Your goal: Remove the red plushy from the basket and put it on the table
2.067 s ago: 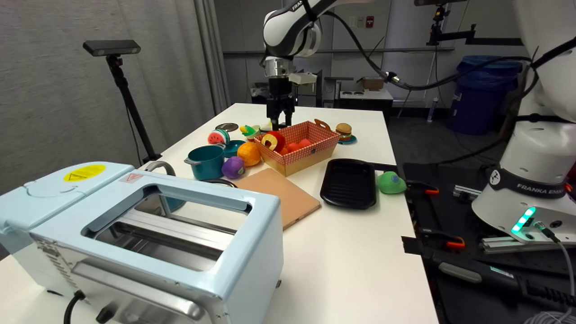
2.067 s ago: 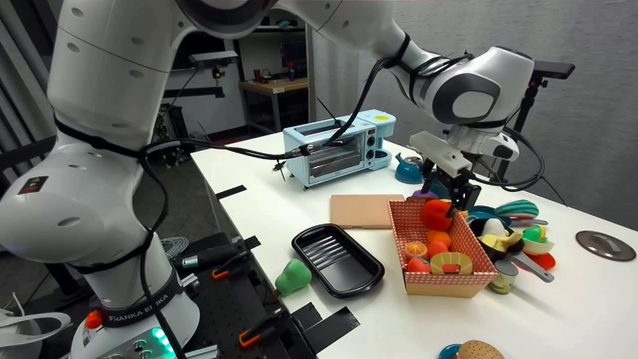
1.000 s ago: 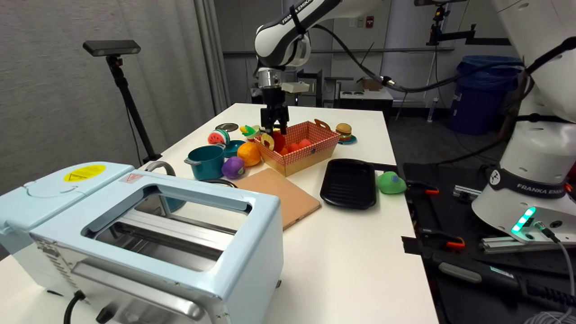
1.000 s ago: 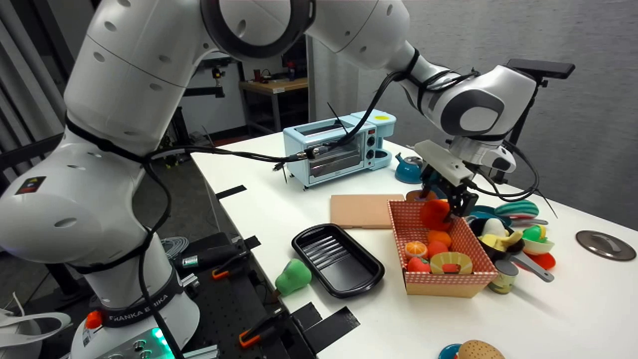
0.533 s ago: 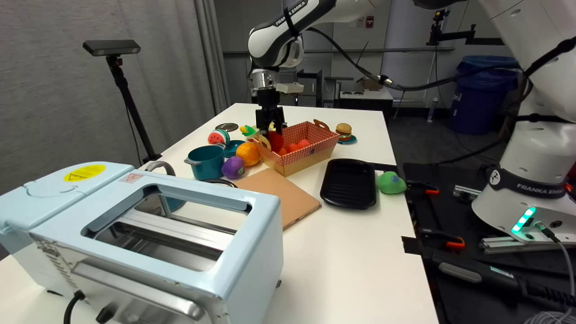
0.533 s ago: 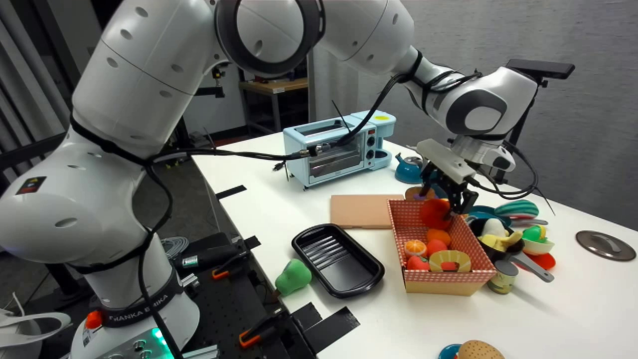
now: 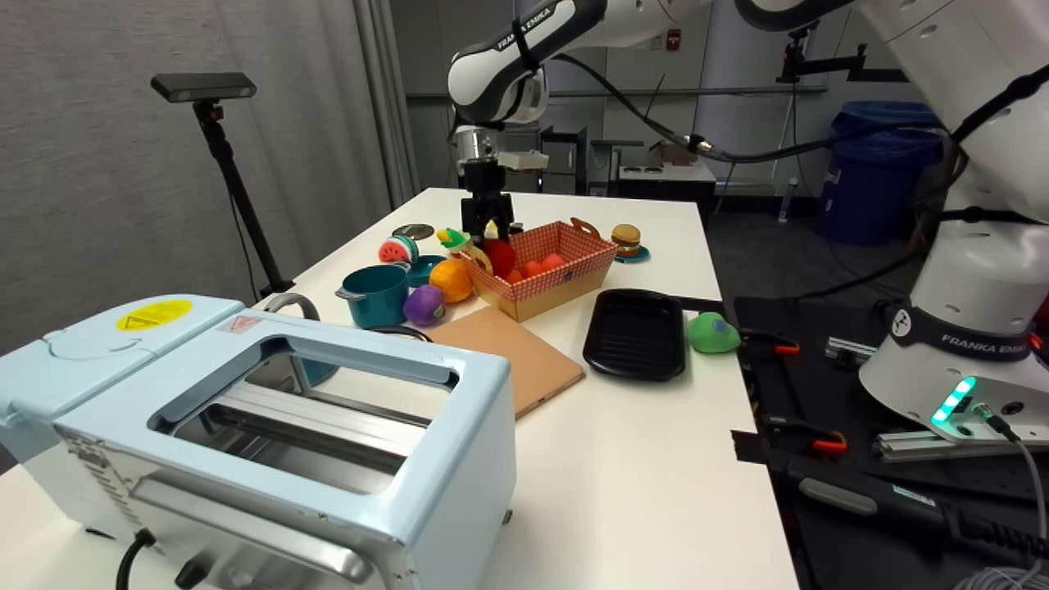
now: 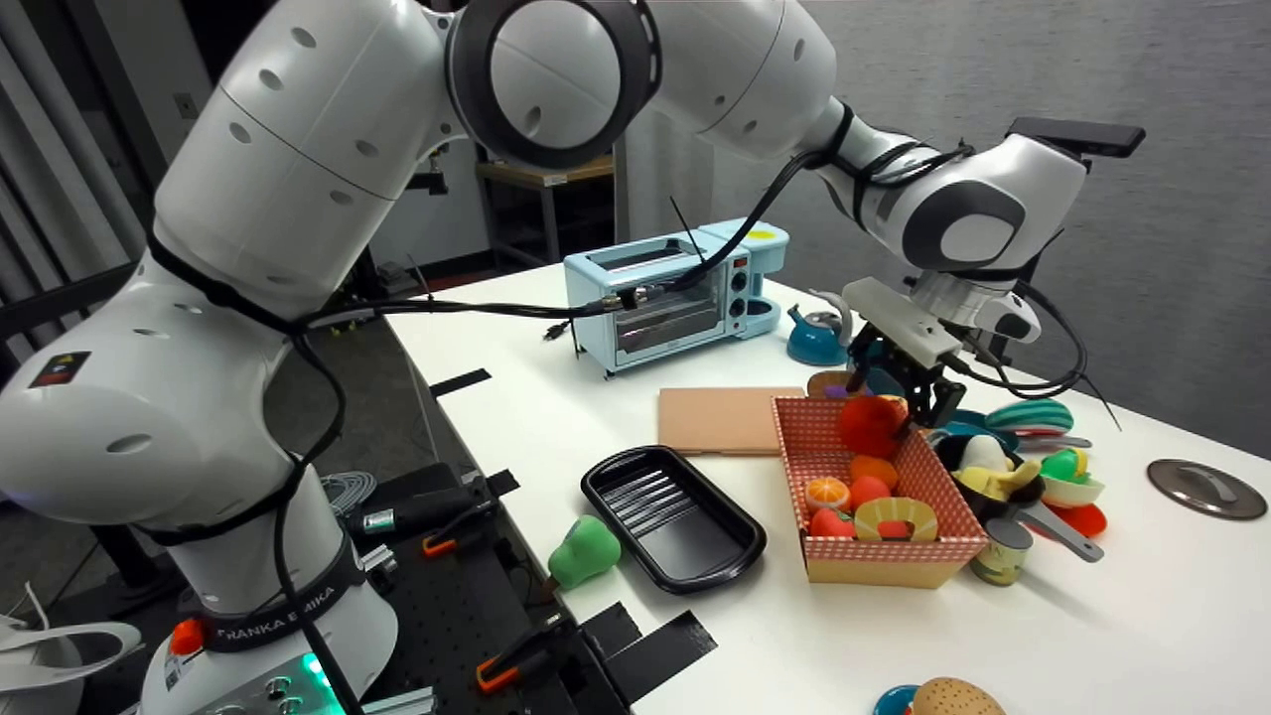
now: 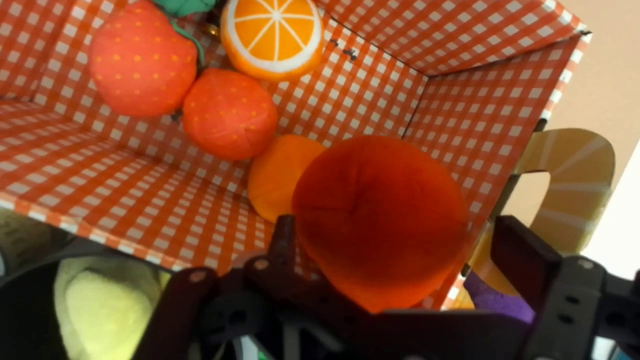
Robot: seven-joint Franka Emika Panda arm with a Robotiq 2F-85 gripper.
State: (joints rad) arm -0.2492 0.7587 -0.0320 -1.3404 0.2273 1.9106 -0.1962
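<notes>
Two fingers (image 9: 527,262) of the jointed black gripper (image 9: 394,225) are standing spread wide; in the wrist view the round red-orange soft toy (image 9: 377,210) is showing between and seemingly below them, nearer the left one, inside the right end of the red-checked rectangular basket (image 9: 110,185), probably calling for straight descent.

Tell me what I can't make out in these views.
Plushy, wrist view: lower edge partly hidden by the gripper.
Basket, wrist view: the plushy hides the floor under it.
Purple toy, wrist view: mostly hidden by basket and gripper.
Burger, in an exterior view: cut off by the bottom edge.
</notes>
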